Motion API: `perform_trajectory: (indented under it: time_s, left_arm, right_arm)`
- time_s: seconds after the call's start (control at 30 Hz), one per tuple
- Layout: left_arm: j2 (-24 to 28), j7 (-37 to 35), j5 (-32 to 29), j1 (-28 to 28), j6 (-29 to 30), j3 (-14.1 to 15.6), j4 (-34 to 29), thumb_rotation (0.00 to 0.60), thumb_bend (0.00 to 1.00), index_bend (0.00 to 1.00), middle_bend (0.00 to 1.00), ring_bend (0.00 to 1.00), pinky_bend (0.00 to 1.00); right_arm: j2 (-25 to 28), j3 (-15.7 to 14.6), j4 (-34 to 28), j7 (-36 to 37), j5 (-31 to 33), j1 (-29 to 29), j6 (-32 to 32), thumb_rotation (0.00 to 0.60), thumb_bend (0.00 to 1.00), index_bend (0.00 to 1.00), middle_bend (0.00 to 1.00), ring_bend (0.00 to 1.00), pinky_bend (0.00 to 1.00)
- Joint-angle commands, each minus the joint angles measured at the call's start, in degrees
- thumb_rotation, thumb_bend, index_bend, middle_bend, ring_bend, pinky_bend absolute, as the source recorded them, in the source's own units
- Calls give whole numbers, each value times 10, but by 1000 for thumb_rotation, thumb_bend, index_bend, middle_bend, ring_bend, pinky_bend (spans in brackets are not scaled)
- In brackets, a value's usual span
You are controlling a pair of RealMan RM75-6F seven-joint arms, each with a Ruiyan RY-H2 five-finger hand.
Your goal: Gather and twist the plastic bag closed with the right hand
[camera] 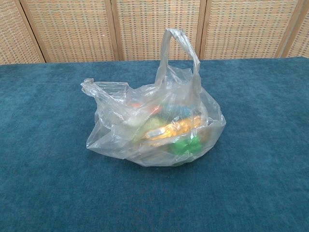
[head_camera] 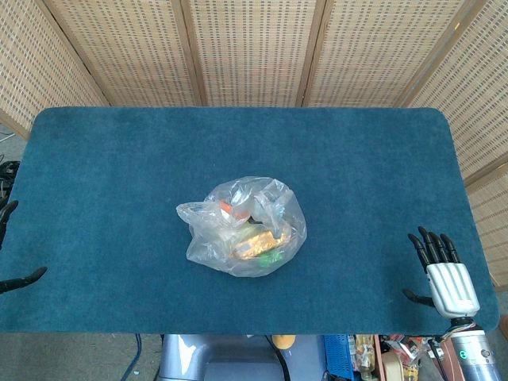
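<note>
A clear plastic bag [head_camera: 244,228] sits in the middle of the blue table [head_camera: 119,167], with orange, yellow and green items showing through it. In the chest view the bag [camera: 154,128] has one handle loop standing upright and its mouth loose. My right hand [head_camera: 441,270] hovers at the table's front right edge, far from the bag, fingers spread and holding nothing. Only dark fingertips of my left hand [head_camera: 9,246] show at the left edge of the head view, well away from the bag. Neither hand appears in the chest view.
Woven wicker screen panels [head_camera: 254,48] stand behind the table. Below the table's front edge lie some clutter and the robot's base [head_camera: 222,361].
</note>
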Motion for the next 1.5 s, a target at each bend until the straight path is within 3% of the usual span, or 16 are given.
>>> perform_trajectory:
  time_s: [0.03,0.27,0.43,0.57,0.9,1.23,1.5]
  left_arm:
    - [0,0,1,0,1,0,0,600,150,0,0,0,0]
    - [2,-13,6,4,8,-1,2,600,150,0,0,0,0]
    - [2,-18,5,2,7,-3,4,600,149,0,0,0,0]
    - [2,-19,2,-1,4,-5,5,600,151,0,0,0,0]
    - [2,-22,-31,-13,-15,-15,11,600,150,0,0,0,0]
    - [3,-24,-56,-23,-30,-23,16,600,149,0,0,0,0]
    - [1,-19,-65,-28,-36,-25,16,600,150,0,0,0,0]
  right_arm:
    - [0,-1,0,1,-3,0,-1,600,0,33,0,0,0]
    - [14,-14,-21,57,-32,12,-24,600,0,35,0,0,0]
    - [51,-32,-79,162,-94,74,-102,600,0,39,0,0,0]
    - [85,-19,-138,235,-106,151,-194,600,0,40,0,0,0]
    - [96,60,-201,261,11,282,-368,600,0,41,0,0,0]
    - [63,101,-186,192,121,337,-414,600,0,45,5,0,0]
    - [41,144,-205,234,189,381,-458,600,0,89,76,0,0]
